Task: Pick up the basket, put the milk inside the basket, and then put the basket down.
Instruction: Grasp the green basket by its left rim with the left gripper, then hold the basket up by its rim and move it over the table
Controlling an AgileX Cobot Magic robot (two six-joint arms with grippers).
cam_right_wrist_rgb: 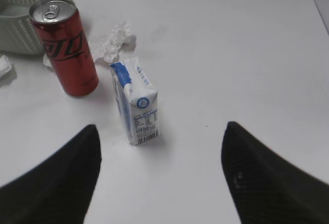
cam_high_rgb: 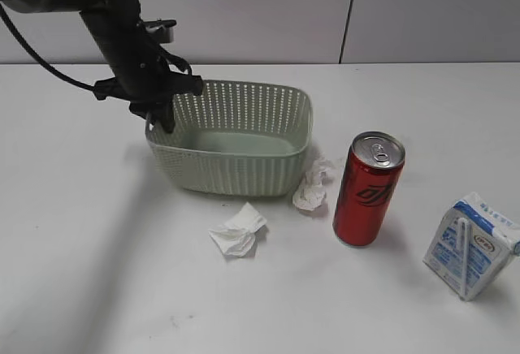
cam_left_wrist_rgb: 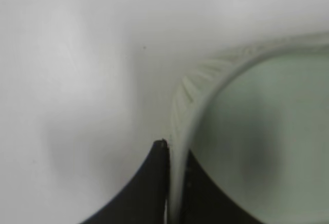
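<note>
- Left claw (cam_left_wrist_rgb: 175, 183) is pinching the basket (cam_high_rgb: 244, 159) rim between its fingers; that thin-edge grip risks slipping.
- Right claw (cam_right_wrist_rgb: 159, 178) is hanging spread; milk (cam_right_wrist_rgb: 136, 100) ahead, can (cam_right_wrist_rgb: 64, 44) beyond-left risks toppling.

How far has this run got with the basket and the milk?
Early stage. In hand: the left hand is shut on the basket at its left rim, a finger on each side of the wall in the left wrist view; whether it has left the table is unclear. The right hand is open above the milk, which stands on the table. Left: milk into the basket, then basket down.
</note>
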